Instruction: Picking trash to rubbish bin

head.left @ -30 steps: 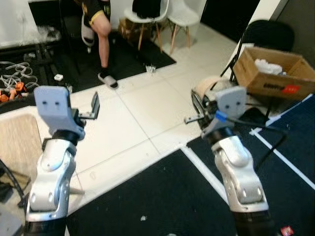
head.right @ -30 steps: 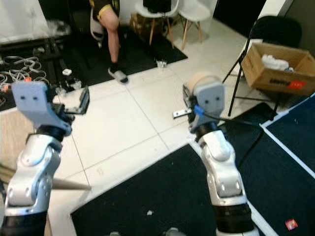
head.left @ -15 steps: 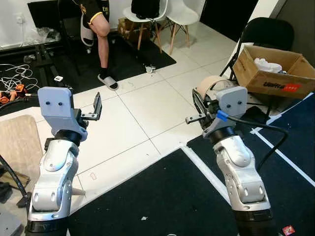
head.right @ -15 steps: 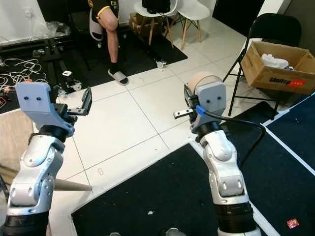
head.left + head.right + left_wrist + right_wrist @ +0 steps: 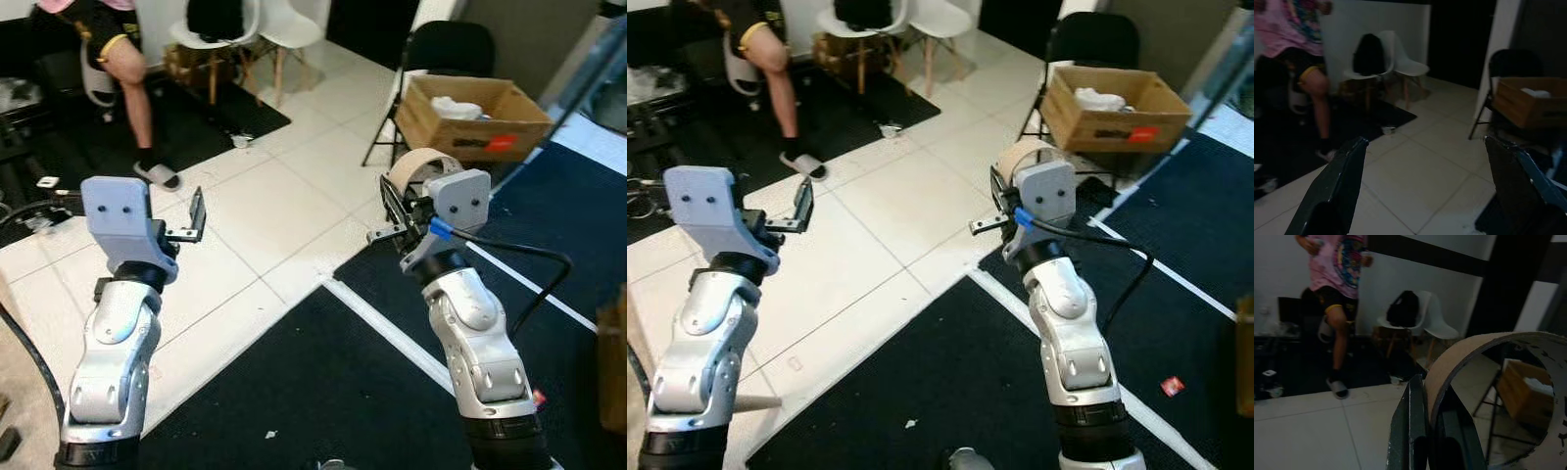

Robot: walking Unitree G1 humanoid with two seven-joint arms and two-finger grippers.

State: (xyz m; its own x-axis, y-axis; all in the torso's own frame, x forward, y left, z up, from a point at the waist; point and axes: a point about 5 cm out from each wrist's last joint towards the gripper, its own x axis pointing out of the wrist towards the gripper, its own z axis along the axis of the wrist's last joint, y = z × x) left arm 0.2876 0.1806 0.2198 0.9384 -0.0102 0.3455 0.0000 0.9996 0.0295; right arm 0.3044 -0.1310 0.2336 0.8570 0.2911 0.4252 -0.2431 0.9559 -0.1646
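The right gripper [image 5: 1431, 431] is raised at chest height, fingers clamped on the wall of a cardboard ring [image 5: 419, 168], whose far side is cut off in the wrist view. The left gripper [image 5: 197, 217] hangs empty, fingers apart. A cardboard box [image 5: 470, 117] sits on a folding chair [image 5: 439, 54], its contents hard to make out.

Silver jointed arms, grey wrist boxes, black cable [image 5: 529, 257], blue connector [image 5: 440, 230].

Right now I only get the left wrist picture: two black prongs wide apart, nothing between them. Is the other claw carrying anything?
Observer: Yes. The right claw is shut on the wall of a cardboard ring.
Operator: Any trash on the floor that I'm missing?
Observer: A small red scrap lies on the dark mat, on the robot's right.
Operator: Anything else down there?
Observer: A tiny white scrap lies on the other side of the white strip, between the two arms.
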